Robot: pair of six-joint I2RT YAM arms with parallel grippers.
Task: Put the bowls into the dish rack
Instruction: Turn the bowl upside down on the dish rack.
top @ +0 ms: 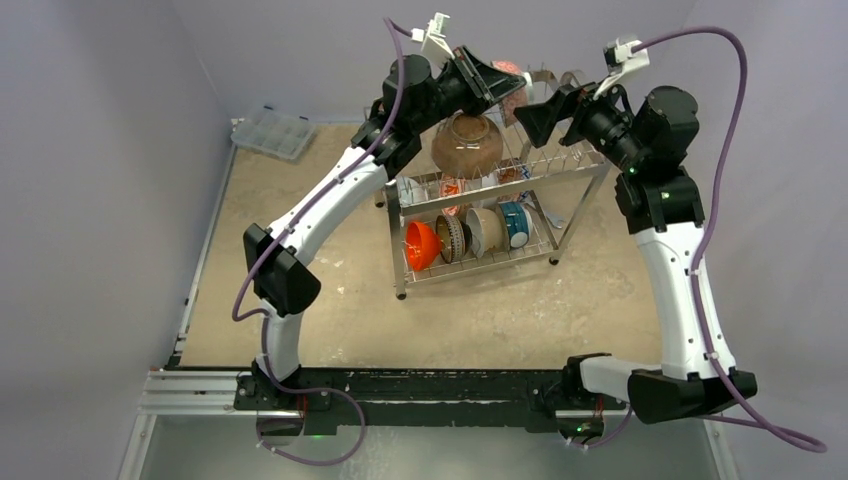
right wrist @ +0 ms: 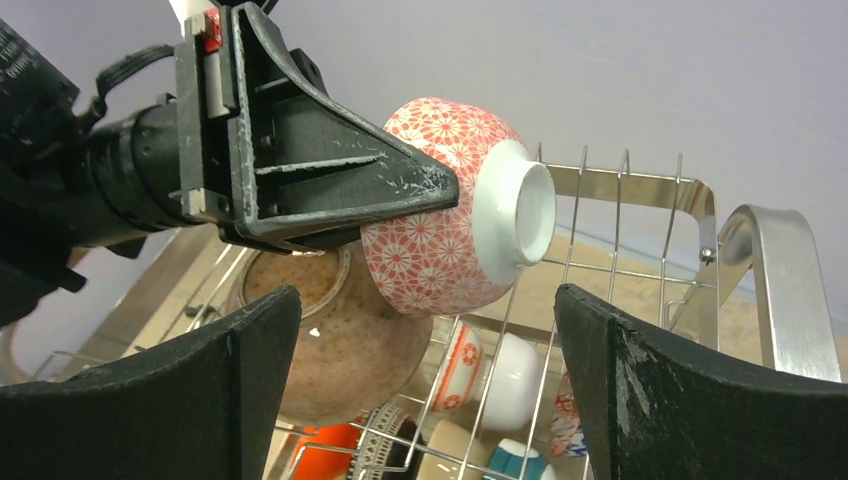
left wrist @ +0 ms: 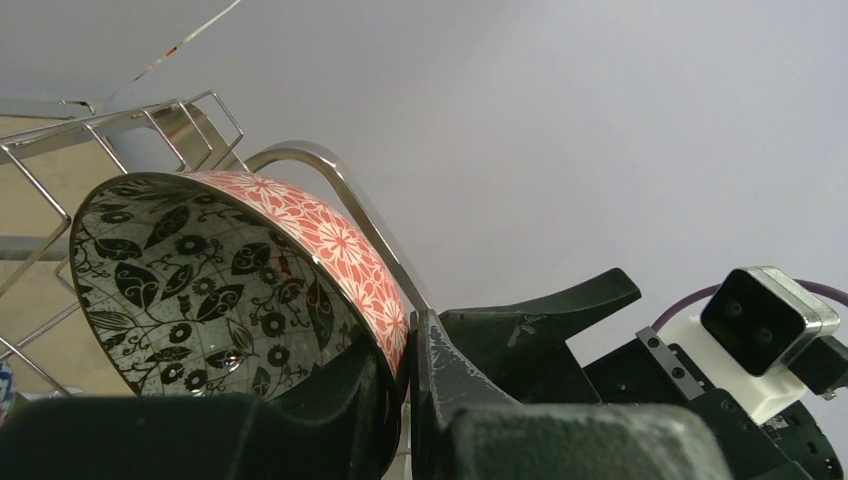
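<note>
You have a clear plastic compartment box (top: 272, 132) lying flat at the far left corner of the surface (top: 300, 325), close to the far wall. Its dividers show as a grid of small cells; what they hold is too small to tell. The surface is tan and sandy-looking, with paler scuffed patches. A thin metal strip (top: 203, 262) runs along its left edge. At the near edge you see a ribbed aluminium rail (top: 190, 388), with a black bar (top: 430, 388) stretching to its right. Plain grey-lilac walls (top: 90, 150) close the scene on the left, far and right. Nearer than the rail lies a dull grey sheet (top: 430, 455).
</note>
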